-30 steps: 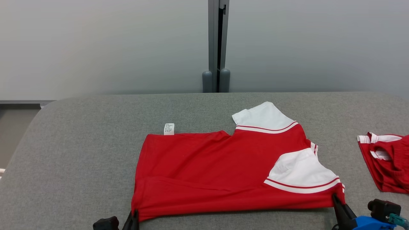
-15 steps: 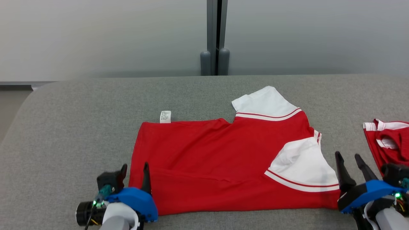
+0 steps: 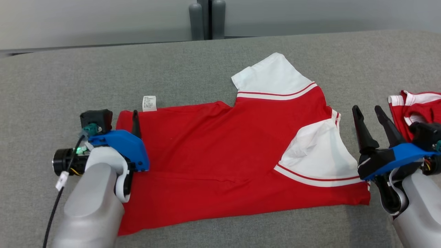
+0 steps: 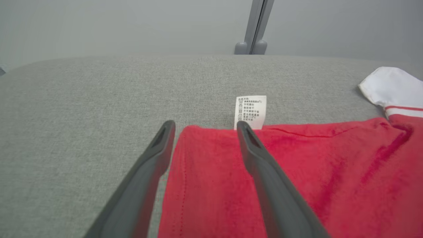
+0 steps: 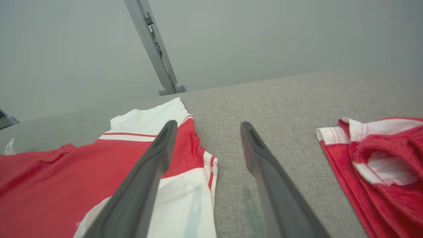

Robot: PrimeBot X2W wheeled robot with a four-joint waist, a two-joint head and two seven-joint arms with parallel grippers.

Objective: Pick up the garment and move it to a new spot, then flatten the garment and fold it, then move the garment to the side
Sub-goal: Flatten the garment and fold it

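Note:
The garment (image 3: 224,155) is a red shirt with white sleeves, lying folded and mostly flat on the grey table (image 3: 51,79). A white care label (image 3: 149,103) sticks out at its far left corner. My left gripper (image 3: 123,115) is open above the garment's left edge. In the left wrist view one finger of the left gripper (image 4: 205,125) is over the table and the other over red cloth (image 4: 297,172), near the label (image 4: 250,112). My right gripper (image 3: 366,109) is open beside the white sleeve (image 3: 320,151). The right wrist view has the right gripper (image 5: 208,124) empty.
A second red and white garment (image 3: 417,106) lies crumpled at the table's right edge, just right of my right gripper, and appears as a red heap (image 5: 380,158) in the right wrist view. A grey post (image 3: 203,19) stands behind the table.
Both grippers have opened, let go of the garment's near corners, and moved away from me along its left and right sides. The head camera has tilted down.

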